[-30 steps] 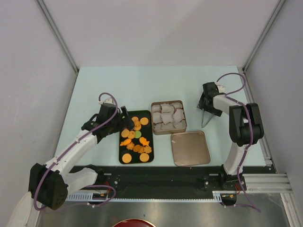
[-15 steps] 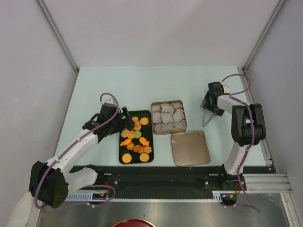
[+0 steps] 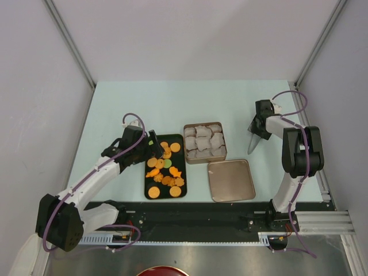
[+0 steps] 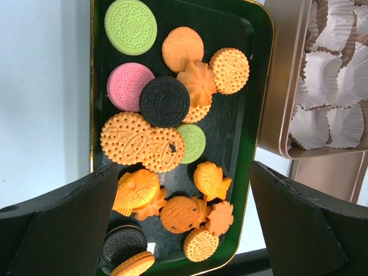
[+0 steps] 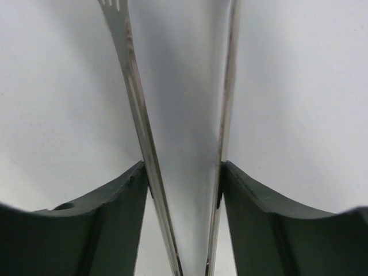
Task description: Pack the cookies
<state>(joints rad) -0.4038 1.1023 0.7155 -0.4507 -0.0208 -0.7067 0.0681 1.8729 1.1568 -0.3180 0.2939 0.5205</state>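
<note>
- Nothing is packed yet: the cups in the tin look empty, and all the cookies lie on the tray.
- The left pincer is spread wide with nothing in it, hovering directly over the cookies. The tin is just past its right finger.
- The right pincer has both fingers pressed against the two blades of the tongs, which reach out ahead of it. The cookies are well to its left, beyond the tin.
- The lid lies off the tin, between the pincers.
- To my eye, all the moving of cookies into cups is left to do, and probably the lidding too.
</note>
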